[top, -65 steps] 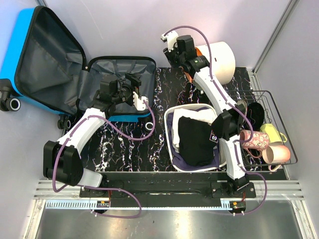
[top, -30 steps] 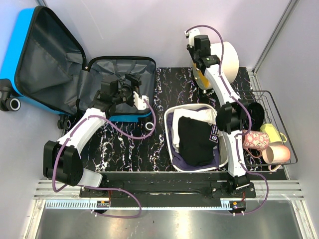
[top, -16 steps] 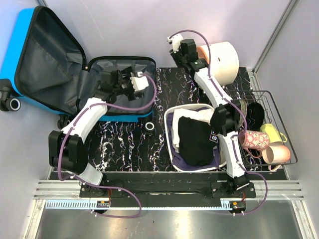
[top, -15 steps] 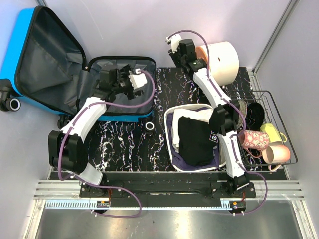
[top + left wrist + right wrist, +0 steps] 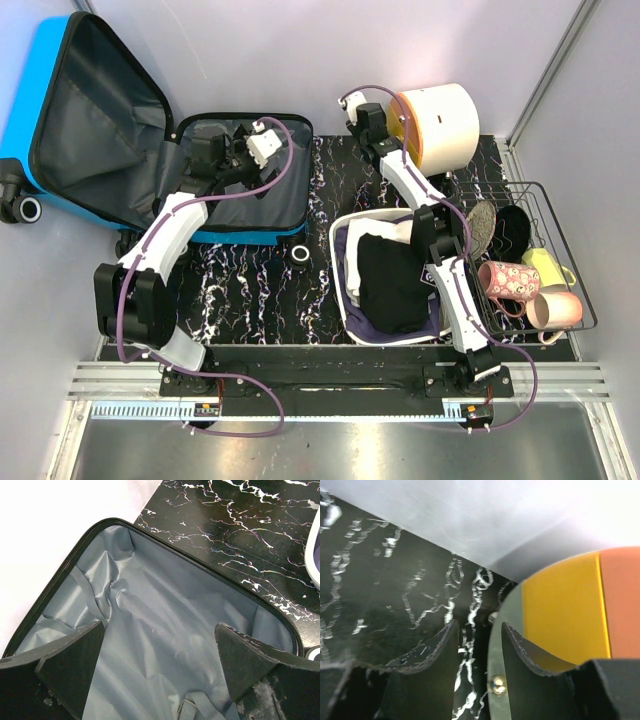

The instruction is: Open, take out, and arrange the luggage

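Note:
The luggage (image 5: 55, 120) lies open at the left: its blue lid stands up against the wall and its lower half shows bare grey lining (image 5: 165, 605) and a strap. My left gripper (image 5: 225, 152) hangs over that lower half, wide open (image 5: 159, 630) with nothing between its fingers. My right gripper (image 5: 372, 125) is at the back, at the mouth of a white round container (image 5: 445, 120) lying on its side. In the right wrist view its jaws (image 5: 479, 625) straddle the container's grey rim (image 5: 495, 650). The right finger lies against the rim; a gap separates the left finger from it.
A white basin (image 5: 338, 262) with dark clothes sits in the middle. On the right, a wire rack (image 5: 556, 210) holds a pink mug (image 5: 510, 280), other mugs and a black bowl (image 5: 512, 228). A small black wheel of the luggage shows at the corner of its lower half.
My left gripper has moved farther back over the luggage's lower half. My right gripper has moved slightly right at the container's mouth, and the container has shifted slightly right.

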